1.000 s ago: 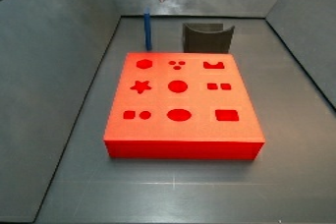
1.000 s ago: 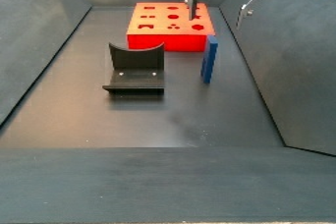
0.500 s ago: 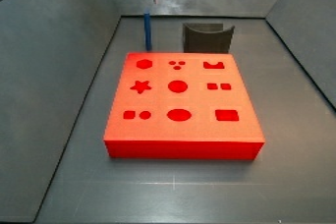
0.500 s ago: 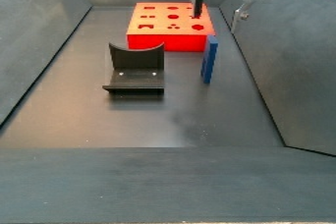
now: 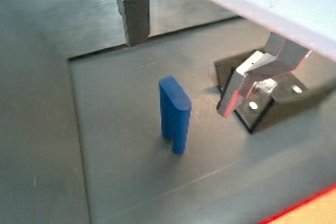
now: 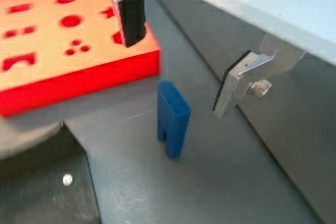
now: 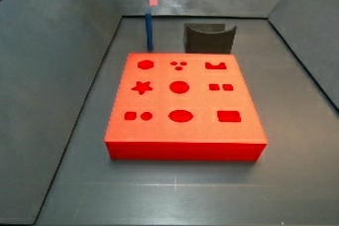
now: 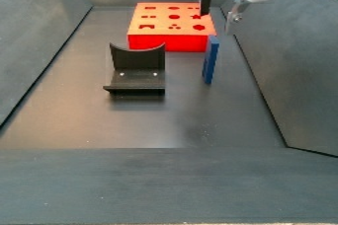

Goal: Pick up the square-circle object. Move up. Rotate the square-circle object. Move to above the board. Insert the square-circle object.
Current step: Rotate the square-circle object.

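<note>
The blue peg [image 8: 211, 62] stands upright on the floor, just beside the red board's [image 8: 169, 39] end and apart from the dark fixture [image 8: 134, 70]. The tool [image 6: 184, 46] hangs above the peg, spread wide with nothing held; in both wrist views its fingers [image 5: 136, 17] sit on either side of the peg [image 5: 175, 115], well clear of it.
</note>
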